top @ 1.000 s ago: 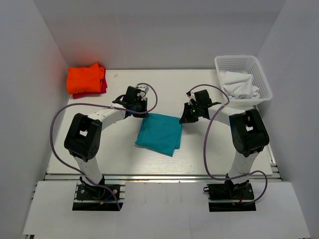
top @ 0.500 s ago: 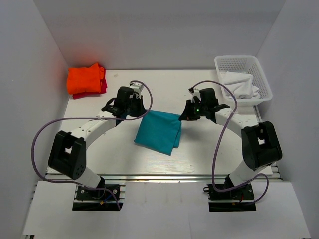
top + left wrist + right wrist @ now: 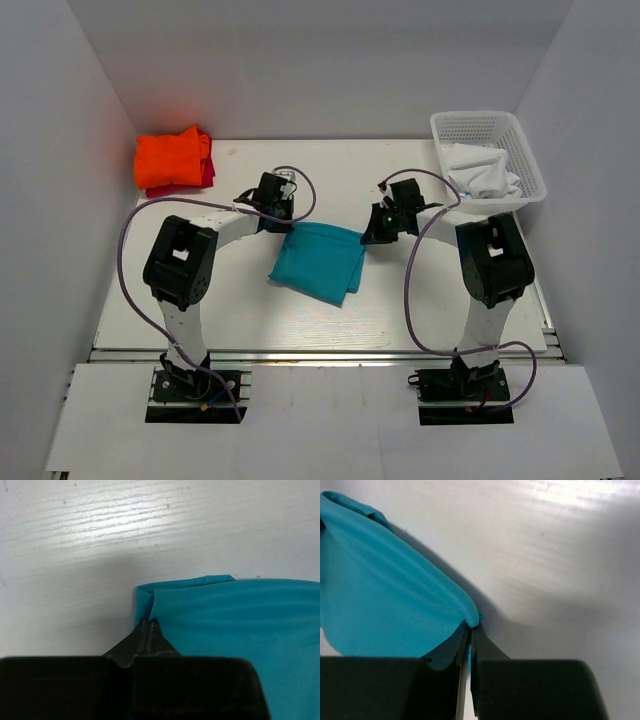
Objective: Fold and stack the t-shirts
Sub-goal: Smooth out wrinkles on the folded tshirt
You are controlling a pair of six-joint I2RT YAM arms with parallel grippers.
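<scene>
Left fingers (image 3: 148,629) and right fingers (image 3: 470,632) each pinch a far corner; the teal t-shirt (image 3: 318,262) lies nearward between them

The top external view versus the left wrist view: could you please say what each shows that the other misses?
Only the top external view shows the orange t-shirt on the red t-shirt, the basket holding white cloth, and the right gripper. Only the left wrist view shows the left gripper shut on a folded corner. Both show the teal t-shirt.
</scene>
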